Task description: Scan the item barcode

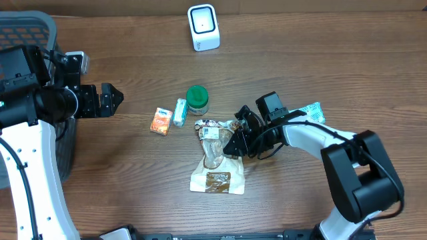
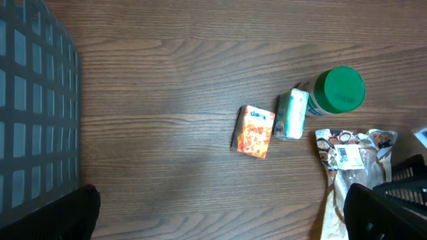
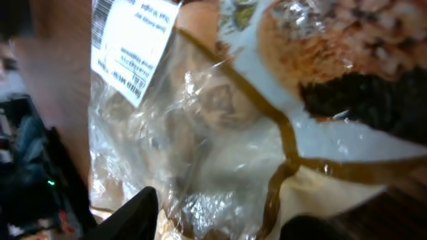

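The clear-film snack bag [image 1: 213, 148] lies about mid-table, a little toward the near edge, and its lower end is white with a brown printed label [image 1: 217, 180]. Its white barcode label [image 3: 130, 47] sits just below the printed header. My right gripper [image 1: 231, 142] is at the bag's right flank, with its fingers [image 3: 137, 213] partly spread and crinkled film between them; I cannot tell whether they have actually pinched it. I'd take the film beside the contents, clear of the label, because the wrap looks slack and glossy and likely to fold or glare. Then I'd lift gently and keep the label flat toward the white scanner [image 1: 203, 27] at the far edge. Just left of the bag are a green-lidded jar [image 1: 197, 99], a small carton [image 1: 179, 112] and an orange box [image 1: 159, 121], all rigid shapes. My left gripper [image 1: 113, 100] hangs wide open and empty beside the grey mesh basket [image 1: 27, 27] at the left edge.
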Controlling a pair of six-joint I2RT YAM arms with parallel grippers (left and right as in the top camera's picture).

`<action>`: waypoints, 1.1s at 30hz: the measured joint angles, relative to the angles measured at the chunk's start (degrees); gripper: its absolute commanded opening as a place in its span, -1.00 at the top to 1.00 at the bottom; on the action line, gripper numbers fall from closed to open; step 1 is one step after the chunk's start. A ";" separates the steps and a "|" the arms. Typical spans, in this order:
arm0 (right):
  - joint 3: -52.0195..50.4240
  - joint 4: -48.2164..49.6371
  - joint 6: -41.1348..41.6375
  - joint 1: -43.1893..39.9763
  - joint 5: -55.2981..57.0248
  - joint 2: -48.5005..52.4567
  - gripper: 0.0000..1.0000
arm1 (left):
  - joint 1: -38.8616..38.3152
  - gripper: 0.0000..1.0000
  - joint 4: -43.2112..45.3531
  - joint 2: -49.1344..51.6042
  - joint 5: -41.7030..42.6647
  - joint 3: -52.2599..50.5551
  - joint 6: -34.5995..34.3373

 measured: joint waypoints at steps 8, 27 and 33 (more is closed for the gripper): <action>0.00 10.45 2.45 0.74 -8.90 6.32 0.58 | 0.00 -0.99 0.00 0.00 -0.02 0.00 0.00; 2.19 -0.61 4.26 -4.46 -8.63 1.42 0.92 | 0.00 -0.99 0.00 0.00 -0.02 0.00 0.00; 5.27 -0.33 4.59 -4.50 -12.94 -11.98 0.92 | 0.00 -0.99 0.00 0.00 0.00 0.00 0.00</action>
